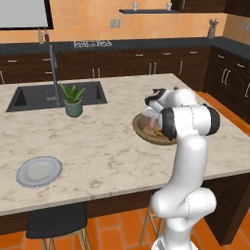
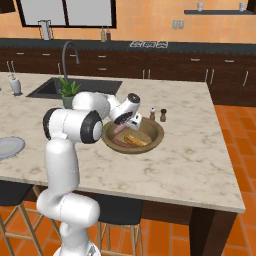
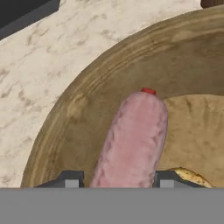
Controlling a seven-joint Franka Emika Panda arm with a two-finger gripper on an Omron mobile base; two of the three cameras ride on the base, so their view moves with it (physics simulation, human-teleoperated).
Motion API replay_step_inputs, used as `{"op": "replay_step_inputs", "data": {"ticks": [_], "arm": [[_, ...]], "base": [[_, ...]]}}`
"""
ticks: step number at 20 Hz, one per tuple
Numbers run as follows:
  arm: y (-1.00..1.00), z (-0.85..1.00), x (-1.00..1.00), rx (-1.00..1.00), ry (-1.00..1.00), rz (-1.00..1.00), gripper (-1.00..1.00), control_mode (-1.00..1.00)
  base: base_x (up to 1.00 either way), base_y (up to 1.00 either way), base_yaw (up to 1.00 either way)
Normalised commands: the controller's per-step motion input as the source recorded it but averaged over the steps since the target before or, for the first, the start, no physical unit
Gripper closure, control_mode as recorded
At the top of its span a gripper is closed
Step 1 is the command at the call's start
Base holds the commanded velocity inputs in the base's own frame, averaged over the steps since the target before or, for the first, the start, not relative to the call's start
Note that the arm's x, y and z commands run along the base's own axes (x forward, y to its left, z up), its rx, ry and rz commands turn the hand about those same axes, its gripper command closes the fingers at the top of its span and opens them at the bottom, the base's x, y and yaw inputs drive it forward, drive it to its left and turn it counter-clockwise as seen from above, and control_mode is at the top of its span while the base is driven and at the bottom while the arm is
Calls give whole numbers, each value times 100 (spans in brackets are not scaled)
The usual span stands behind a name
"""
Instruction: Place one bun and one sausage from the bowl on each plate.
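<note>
Marbled desk (image 1: 107, 146) stretches under my cameras, with one grey plate (image 1: 39, 171) near its front edge, well apart from the work. Farther in, my pincer (image 3: 117, 183) is down inside the wooden bowl (image 3: 65, 122), its tips pressed against both flanks of a pink sausage (image 3: 131, 140); I judge it clamped on that sausage. A bun (image 2: 136, 141) lies just beside it in the bowl. Next I need a clean lift, then a long swing to the plate.

Sausage (image 3: 131, 140) and bun (image 2: 136, 140) in bowl (image 2: 152, 126) — plate (image 1: 39, 171) well apart.
</note>
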Motion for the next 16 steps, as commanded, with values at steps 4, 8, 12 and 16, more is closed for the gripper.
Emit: {"op": "replay_step_inputs", "data": {"ticks": [4, 8, 12, 16], "arm": [[2, 99, -84, -21, 24, 0, 100, -100], [26, 71, -100, -31, 31, 0, 100, -100], [44, 66, -100, -16, 19, 0, 100, -100], [44, 11, -100, -2, 1, 1, 100, -100]], "base": [[0, 0, 0], [0, 0, 0], [0, 0, 0], [0, 0, 0]]}}
